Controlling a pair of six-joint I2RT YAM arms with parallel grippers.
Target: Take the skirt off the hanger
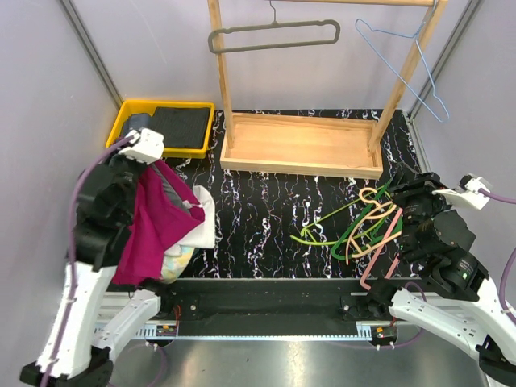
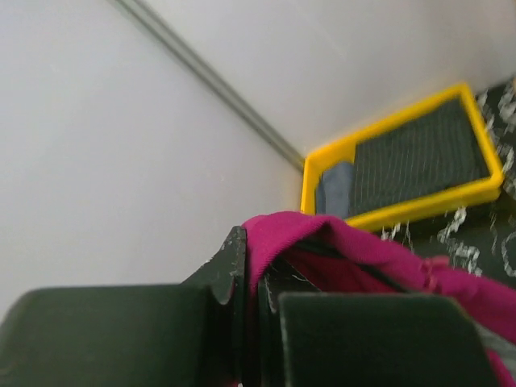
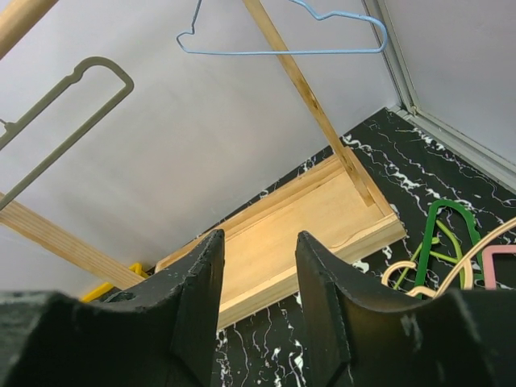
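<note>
A magenta skirt hangs down at the left, above the table's near left corner. My left gripper is shut on its top edge, and in the left wrist view the fabric is pinched between the closed fingers. I see no hanger in the skirt. A grey hanger and a blue wire hanger hang on the wooden rack. Several coloured hangers lie piled on the table at the right. My right gripper is well above that pile, open with nothing between its fingers.
A white and patterned heap of cloth lies under the skirt. A yellow tray with a dark mat sits at the back left. The rack's wooden base spans the back of the black marbled table. Walls enclose both sides.
</note>
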